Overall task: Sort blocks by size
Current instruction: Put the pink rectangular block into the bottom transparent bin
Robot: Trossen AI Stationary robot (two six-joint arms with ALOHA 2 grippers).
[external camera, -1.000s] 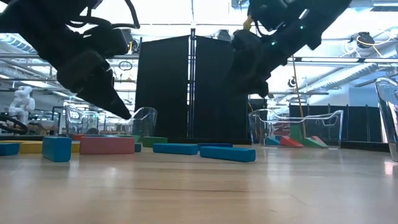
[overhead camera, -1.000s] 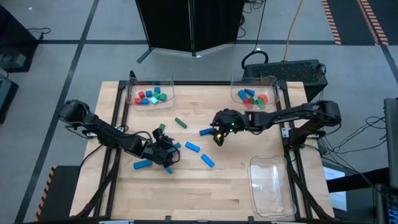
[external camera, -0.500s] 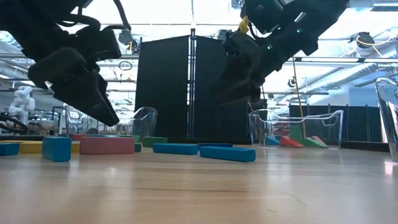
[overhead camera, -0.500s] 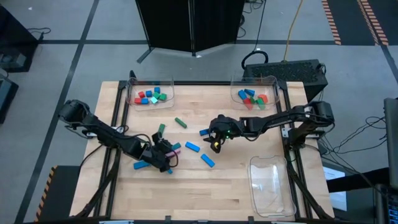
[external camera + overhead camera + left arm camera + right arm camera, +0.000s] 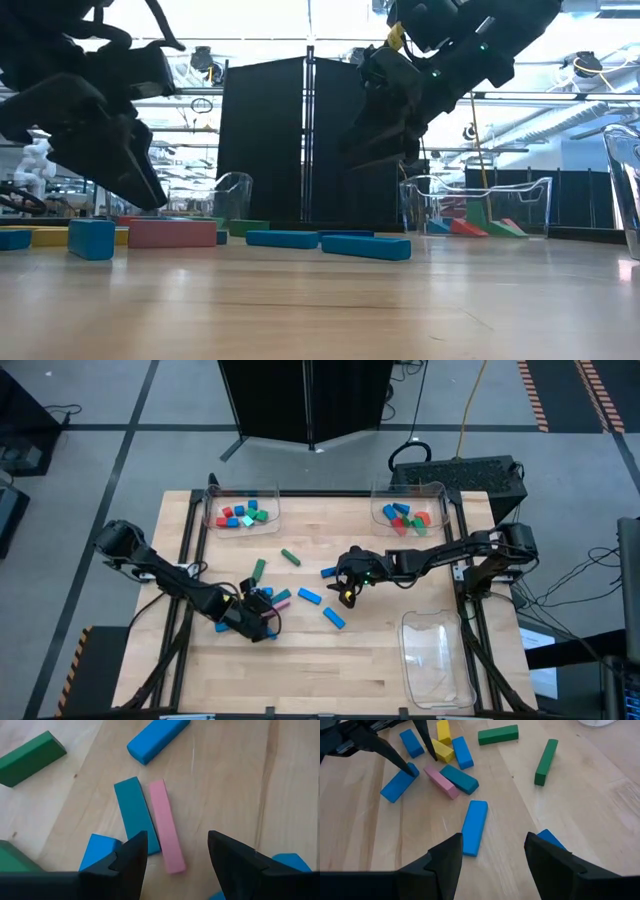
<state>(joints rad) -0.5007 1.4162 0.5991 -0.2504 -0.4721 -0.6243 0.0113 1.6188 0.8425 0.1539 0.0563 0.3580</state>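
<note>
Loose blocks lie flat on the wooden table: a pink bar (image 5: 166,826) beside a teal bar (image 5: 136,815), blue bars (image 5: 157,739) (image 5: 474,827), green bars (image 5: 497,734) (image 5: 546,754) and yellow blocks (image 5: 442,750). My left gripper (image 5: 262,624) is open and empty, its fingers just above the pink and teal bars. My right gripper (image 5: 347,590) is open and empty over the table's middle, above a blue bar (image 5: 309,596).
A clear tray (image 5: 242,512) at the far left and another (image 5: 408,510) at the far right each hold several small blocks. A third clear tray (image 5: 437,657) stands at the near right. More blue bars (image 5: 333,617) (image 5: 330,572) lie between the arms.
My left gripper has gone toward the table's near edge, still open, over the block cluster. My right gripper has gone toward the near edge and a little left, lower over the blue bars, then kept still. No block has moved.
</note>
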